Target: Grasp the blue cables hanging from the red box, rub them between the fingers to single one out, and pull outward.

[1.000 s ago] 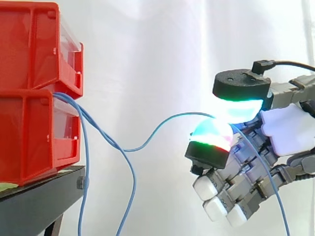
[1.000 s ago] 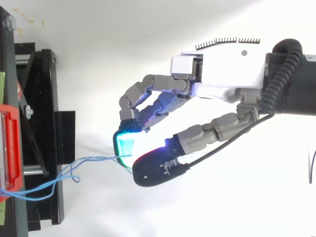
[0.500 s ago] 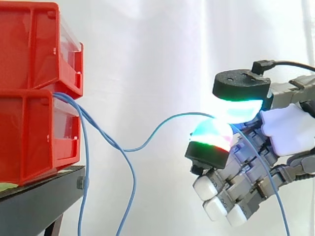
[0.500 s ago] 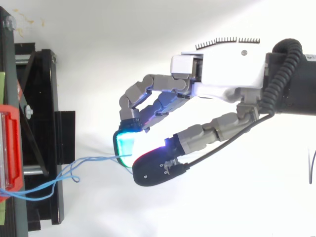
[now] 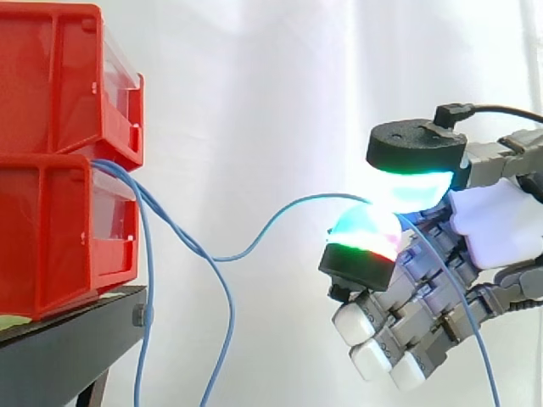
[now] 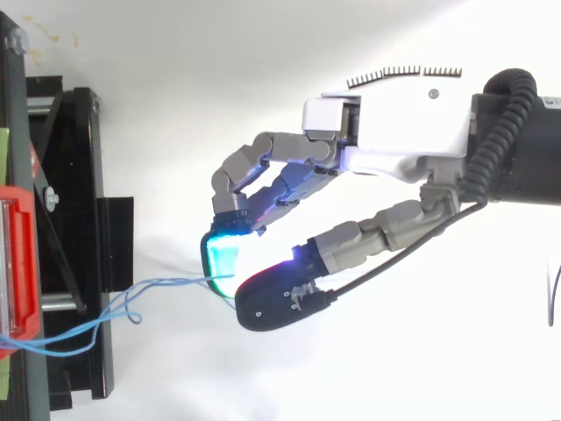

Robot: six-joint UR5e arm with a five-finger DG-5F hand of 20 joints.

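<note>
Hardly any change over the last second, among the blue cables (image 5: 170, 219) the loose strand (image 5: 149, 271) hanging past the front edge of the black stand (image 5: 59, 356) swayed a shade sideways, its small loop (image 6: 130, 311) barely reshaped from above.

Red bins (image 5: 51, 237) glossy plastic; blue cables (image 5: 227, 257) smooth-sheathed; black stand (image 5: 68, 352) matt; white curtain (image 5: 254, 102) soft cloth
</note>
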